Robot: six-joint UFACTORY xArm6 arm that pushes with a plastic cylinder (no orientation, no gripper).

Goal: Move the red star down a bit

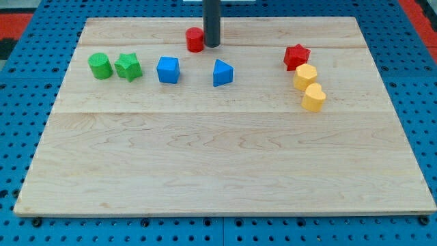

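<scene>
Tip [212, 46] of dark rod sits at top centre of light wooden board [218, 164], just right of red cylinder block [195, 39], possibly touching, hard to tell. No jaws on rig, nothing grasped. Red star block [296, 57] at upper right, well apart from tip, just above yellow hexagon-like block [305, 77] and yellow heart-like block [314, 98]. Left row: green cylinder [100, 65], green star [128, 67], blue cube [168, 70], blue wedge-shaped block [222, 73].
</scene>
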